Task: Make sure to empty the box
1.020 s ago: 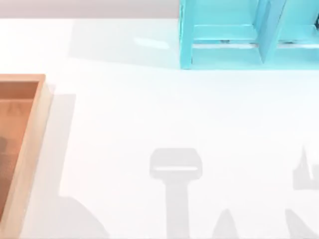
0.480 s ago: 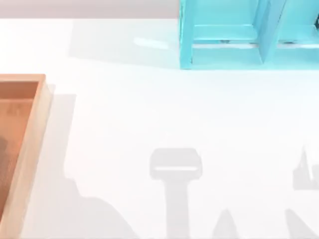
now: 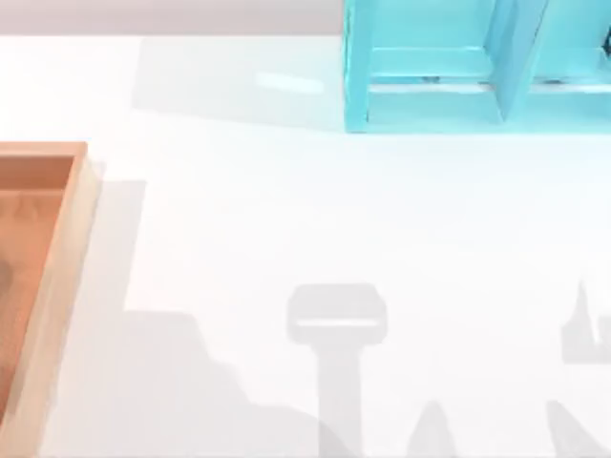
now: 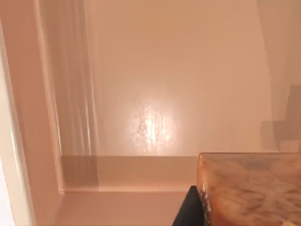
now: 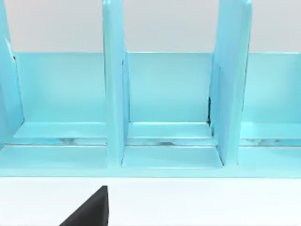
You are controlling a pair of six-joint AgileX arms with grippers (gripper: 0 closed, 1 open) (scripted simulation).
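— What did the top view show?
— The box [image 3: 48, 286] lay at the counter's [image 3: 286, 219] left edge, pale tan rim, orange-brown floor; a blue shelf [image 3: 477, 67] stood at the back right.
— And the left wrist view?
— The box's inner corner close up, with a marbled brown block [image 4: 251, 188] beside a dark finger [image 4: 189, 209]; whether the jaws were apart, I couldn't tell.
— The right wrist view?
— The shelf's compartments, one dark finger [image 5: 89, 209]; jaws likewise unclear.

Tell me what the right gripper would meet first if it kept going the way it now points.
Probably the turquoise shelf unit: the right wrist view faces its open compartments across bare white table, nothing between. Which compartment is uncertain, likely the middle one.
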